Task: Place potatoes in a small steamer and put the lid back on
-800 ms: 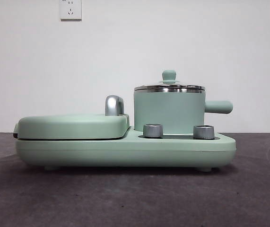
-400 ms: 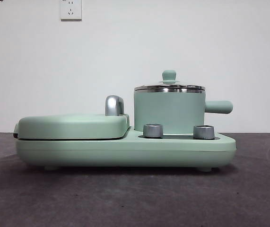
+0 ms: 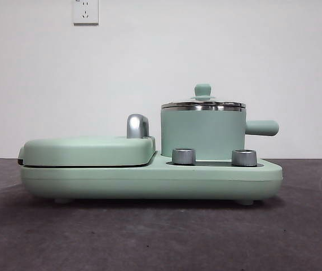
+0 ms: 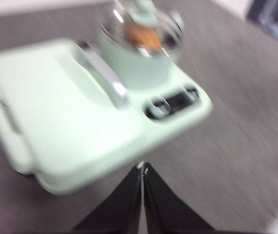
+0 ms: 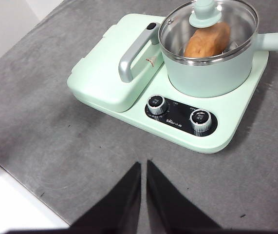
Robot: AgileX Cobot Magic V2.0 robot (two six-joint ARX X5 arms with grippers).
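Item: potato [image 5: 208, 40], oblong, orange-brown. I saw it lying inside the small steamer [image 5: 213, 68], under the lid [image 5: 208, 30], which sat closed on the steel rim with its mint knob up. In the front view only the steamer [image 3: 202, 133] and lid [image 3: 203, 103] showed; the potato was hidden. The steamer stood on the mint cooker base [image 5: 236, 127], behind two dials [image 5: 157, 104], beside the flat griddle cover [image 5: 107, 73] with its chrome handle [image 5: 135, 51]. I had the right gripper [image 5: 143, 168] over bare table [image 5: 56, 146], jaws together, empty. Left gripper [image 4: 142, 169]: jaws together, empty, near the base's edge; that view was blurred.
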